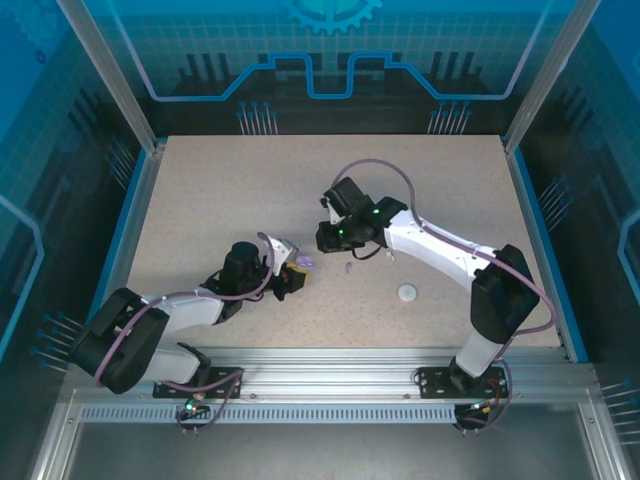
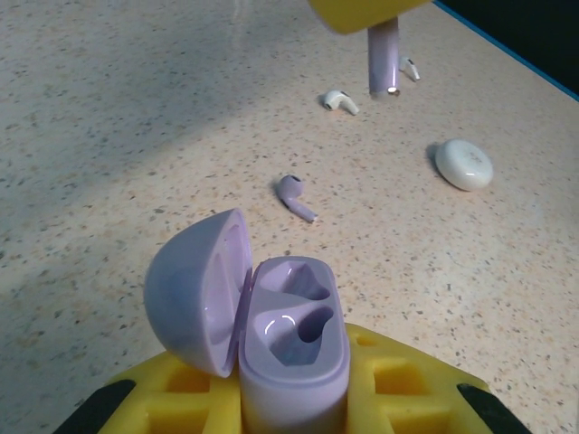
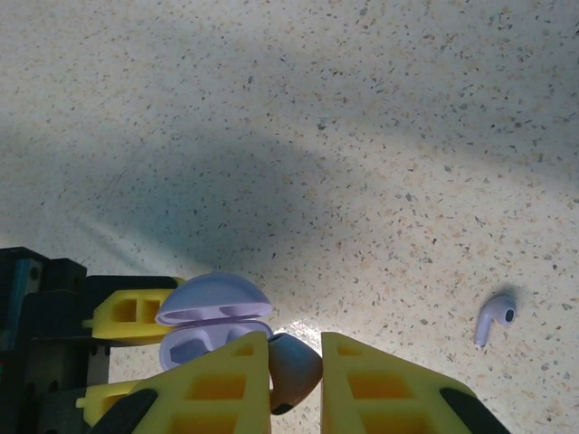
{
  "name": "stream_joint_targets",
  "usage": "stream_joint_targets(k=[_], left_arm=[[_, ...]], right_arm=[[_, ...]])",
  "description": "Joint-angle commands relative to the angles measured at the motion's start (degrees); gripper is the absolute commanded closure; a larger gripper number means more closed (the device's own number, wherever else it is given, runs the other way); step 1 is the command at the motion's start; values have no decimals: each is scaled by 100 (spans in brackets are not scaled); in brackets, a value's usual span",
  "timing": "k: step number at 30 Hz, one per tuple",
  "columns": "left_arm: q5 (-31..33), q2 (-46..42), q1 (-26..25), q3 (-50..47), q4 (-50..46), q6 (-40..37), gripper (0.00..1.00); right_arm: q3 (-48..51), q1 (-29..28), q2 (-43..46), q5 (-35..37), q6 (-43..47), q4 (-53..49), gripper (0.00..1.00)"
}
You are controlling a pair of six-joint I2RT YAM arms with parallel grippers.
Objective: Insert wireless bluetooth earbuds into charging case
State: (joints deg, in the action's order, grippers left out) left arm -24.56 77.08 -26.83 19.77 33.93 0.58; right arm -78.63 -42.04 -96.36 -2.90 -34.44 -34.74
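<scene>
My left gripper (image 2: 289,366) is shut on the base of a pale purple charging case (image 2: 291,348). Its lid (image 2: 194,289) is swung open to the left and both sockets are empty. In the top view this case (image 1: 303,263) sits at the left gripper (image 1: 288,276). My right gripper (image 3: 296,351) is shut on a pale purple earbud (image 3: 295,371), hovering just above and beside the open case (image 3: 213,318). The held bud's stem (image 2: 384,56) hangs below a yellow finger. A second purple earbud (image 2: 296,195) (image 3: 495,318) lies on the table.
A closed white round case (image 2: 464,163) (image 1: 407,292) lies on the speckled table to the right. Two small whitish buds (image 2: 339,99) (image 2: 409,68) lie farther back. Blue walls enclose the table's edges.
</scene>
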Motion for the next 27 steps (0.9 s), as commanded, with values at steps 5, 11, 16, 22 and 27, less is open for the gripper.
stream_joint_targets(k=[5, 11, 16, 22, 27], left_arm=[[-436, -8, -109, 141, 326, -356, 85], [-519, -52, -143, 235, 315, -395, 85], [-598, -110, -153, 298, 293, -401, 85], [-693, -173, -169, 307, 318, -366, 85], [-730, -296, -179, 290, 359, -319, 85]], right_arm=[[209, -57, 203, -317, 400, 245, 84], [590, -203, 417, -256, 540, 744, 84], [820, -304, 573, -246, 754, 990, 84], [954, -443, 669, -120, 916, 1145, 84], [1058, -539, 740, 74, 971, 1251, 84]])
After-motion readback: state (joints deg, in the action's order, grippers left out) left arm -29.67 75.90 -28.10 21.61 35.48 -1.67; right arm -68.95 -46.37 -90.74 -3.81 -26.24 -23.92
